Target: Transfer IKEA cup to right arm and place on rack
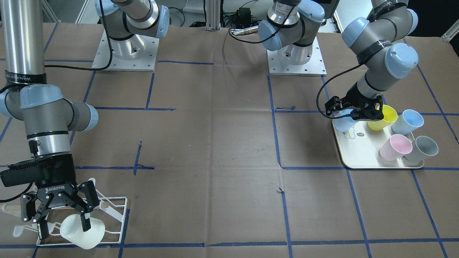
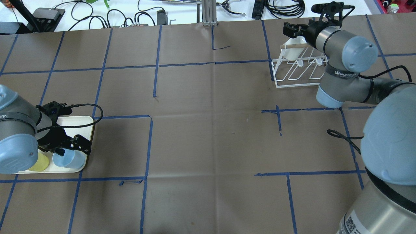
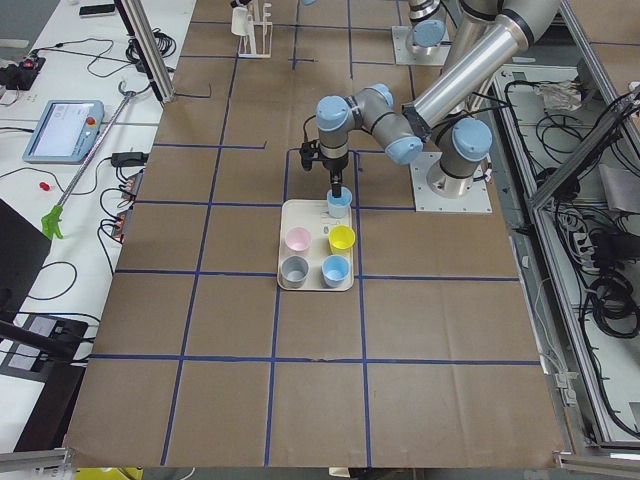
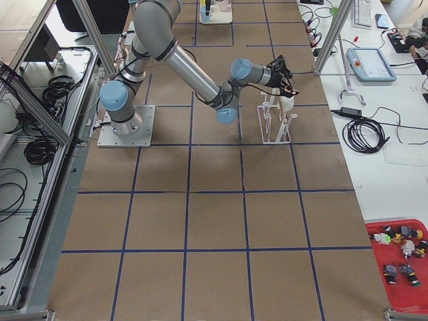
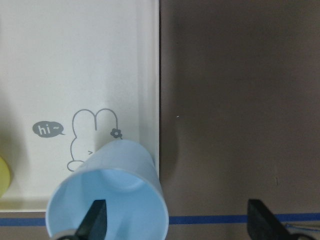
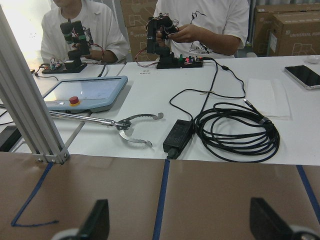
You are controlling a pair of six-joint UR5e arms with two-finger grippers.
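My left gripper (image 1: 353, 115) is open over the cream tray (image 1: 362, 154). One finger (image 5: 95, 222) is inside a light blue cup (image 5: 110, 200) that stands at the tray's corner, and the other is outside its wall. It also shows in the overhead view (image 2: 70, 146). My right gripper (image 1: 64, 229) is open over the white wire rack (image 1: 120, 215). A white cup (image 1: 84, 233) lies tilted on the rack, with one finger (image 1: 86, 222) in front of its side wall. In the overhead view the rack (image 2: 299, 73) is at the far right.
The tray also holds a yellow cup (image 1: 383, 118), a second light blue cup (image 1: 408, 122), a pink cup (image 1: 396, 147) and a grey cup (image 1: 423, 148). The two arm bases (image 1: 125, 50) stand at the back. Brown paper with blue tape lines (image 1: 215, 143) covers the table.
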